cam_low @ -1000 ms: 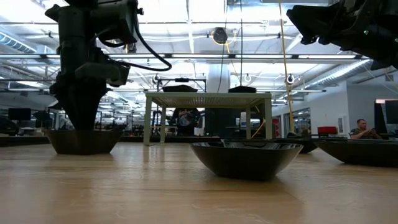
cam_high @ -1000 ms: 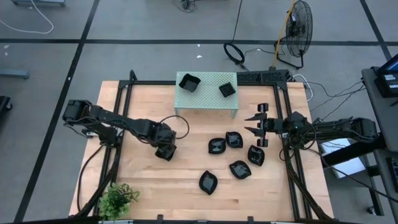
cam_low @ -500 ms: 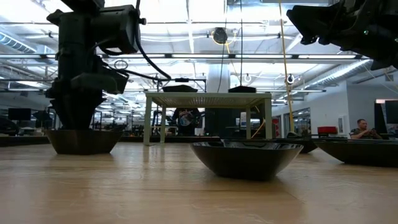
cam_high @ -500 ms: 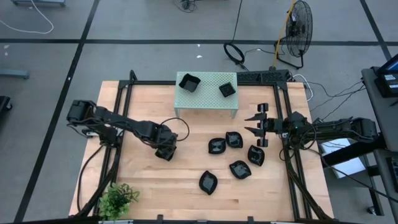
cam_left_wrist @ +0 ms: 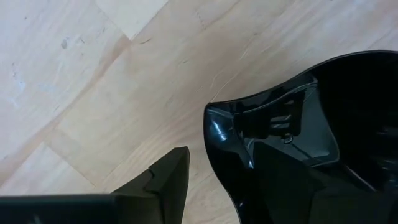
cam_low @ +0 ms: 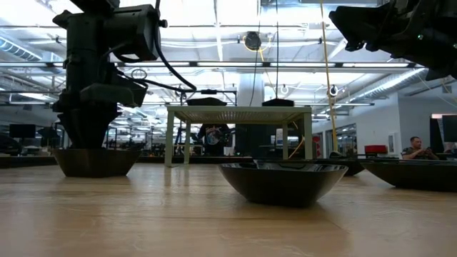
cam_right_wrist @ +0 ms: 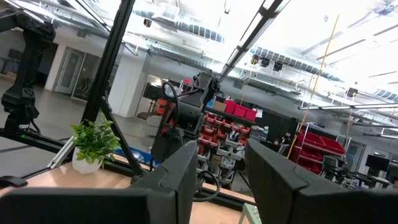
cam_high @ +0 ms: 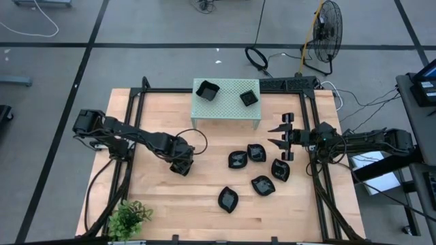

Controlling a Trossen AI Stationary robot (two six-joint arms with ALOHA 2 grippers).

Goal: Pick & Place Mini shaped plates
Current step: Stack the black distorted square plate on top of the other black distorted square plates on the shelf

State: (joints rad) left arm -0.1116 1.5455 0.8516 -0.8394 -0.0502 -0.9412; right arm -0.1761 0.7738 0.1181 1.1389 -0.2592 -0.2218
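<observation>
Glossy black mini plates lie on the wooden table. Several sit bottom-down right of centre, among them a leaf-like one (cam_high: 227, 199) and a round one (cam_high: 263, 185). Two more stand on the pale green stand (cam_high: 226, 102). One plate (cam_high: 181, 168) (cam_low: 96, 161) rests on the table left of centre under my left gripper (cam_left_wrist: 214, 186). That gripper is open and points down, with one finger outside the plate's rim and one over its hollow. My right gripper (cam_high: 278, 136) (cam_right_wrist: 221, 180) is open, level and high near the right rail, above the plates. My left gripper comes from above and stands across the plate's rim (cam_left_wrist: 211, 134). Bare wood shows between the outer finger (cam_left_wrist: 169, 180) and the wall. Whether the inner finger (cam_left_wrist: 283, 180) touches the plate's inside I cannot tell. The plate sits flat on the table.
A black frame runs along the table's left, far and right sides (cam_high: 317, 177). A small potted plant (cam_high: 129, 216) stands at the near left corner. The near middle of the table shows bare wood. A fan and cables lie beyond the far edge, and a person (cam_low: 415, 147) sits far off.
A second ago my left gripper shifted slightly and turned a little above the left plate. It has kept still for the last half second. The plate has stayed where it was.
</observation>
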